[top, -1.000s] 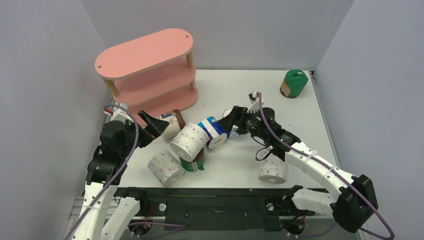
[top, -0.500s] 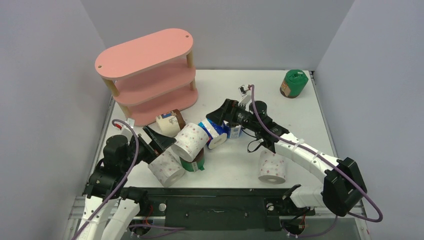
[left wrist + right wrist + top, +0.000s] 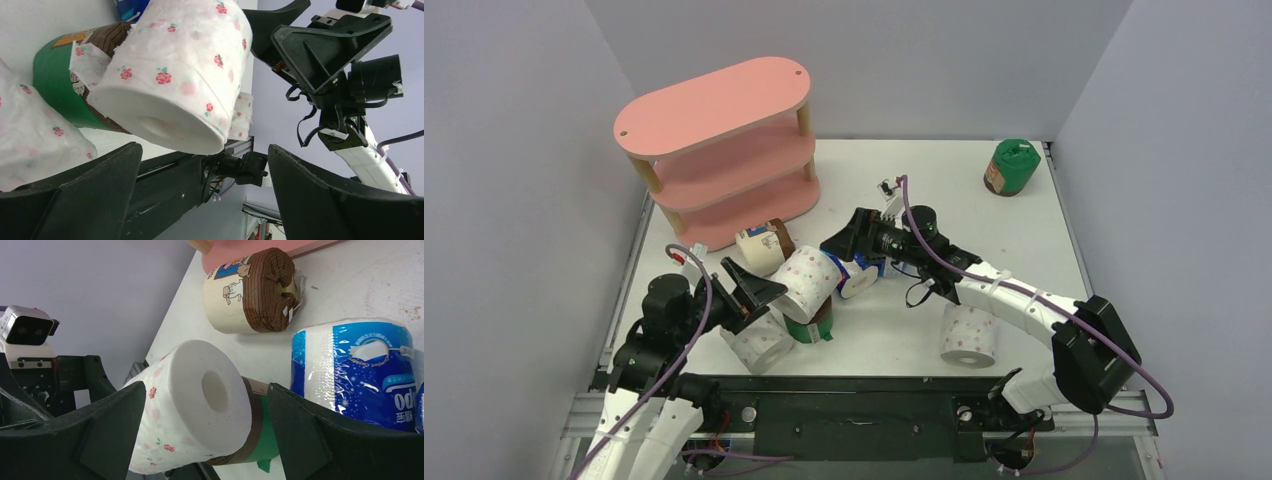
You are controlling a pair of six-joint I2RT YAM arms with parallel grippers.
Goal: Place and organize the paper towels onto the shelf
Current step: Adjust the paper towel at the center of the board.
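Observation:
The pink shelf [image 3: 714, 150] stands at the back left with nothing on its boards. A white pink-dotted paper towel roll [image 3: 804, 282] lies tilted on a green-and-brown roll [image 3: 816, 326]. My right gripper [image 3: 832, 243] is open, and in the right wrist view the dotted roll [image 3: 195, 405] sits between its fingers [image 3: 320, 435] with a gap on the right only. My left gripper [image 3: 759, 287] is open on the roll's other side, and the roll [image 3: 170, 75] lies just beyond its fingertips [image 3: 340, 200]. Blue-and-white rolls [image 3: 856, 270] lie under the right wrist.
A beige-and-brown roll [image 3: 764, 245] lies by the shelf's foot. A second dotted roll [image 3: 759, 340] lies near the front rail, below the left gripper. Another dotted roll [image 3: 969, 335] lies under the right forearm. A green roll [image 3: 1011, 166] stands at the far right corner.
The left gripper has pulled back from the beige roll towards the front, to the dotted rolls. The right gripper has reached left over the blue rolls, to the end of the tilted dotted roll.

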